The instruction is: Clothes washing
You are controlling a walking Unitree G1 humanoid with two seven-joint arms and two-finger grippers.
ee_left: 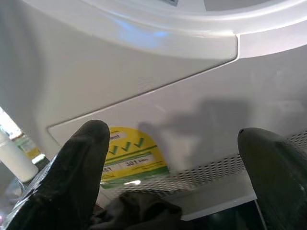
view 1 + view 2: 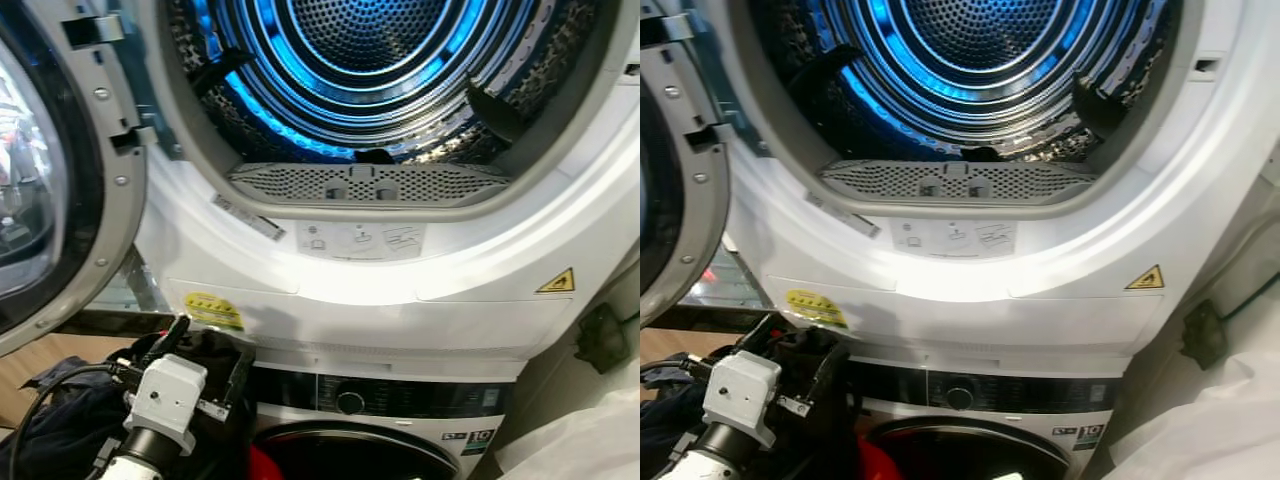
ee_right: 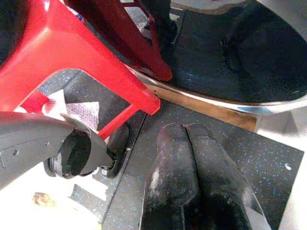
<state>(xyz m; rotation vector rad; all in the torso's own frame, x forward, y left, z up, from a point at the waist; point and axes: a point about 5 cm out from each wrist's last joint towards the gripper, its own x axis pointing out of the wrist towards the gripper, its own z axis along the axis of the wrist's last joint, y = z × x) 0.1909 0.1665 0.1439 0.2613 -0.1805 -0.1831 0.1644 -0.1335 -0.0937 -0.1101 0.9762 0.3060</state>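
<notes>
Clothes (image 2: 60, 420) are bunching dark around our open left gripper (image 2: 205, 355), drum (image 2: 370, 60) opening lying up ahead of it, while our right gripper (image 3: 184, 139) is hanging pinched empty.

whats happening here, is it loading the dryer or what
The robot stands before stacked laundry machines. The upper drum is lit blue with its door swung open on the left, and no clothes can be made out inside. The left gripper is raised below the opening, fingers open, over a bundle of dark clothes. The right gripper hangs shut near the floor beside a red plastic object.
</notes>
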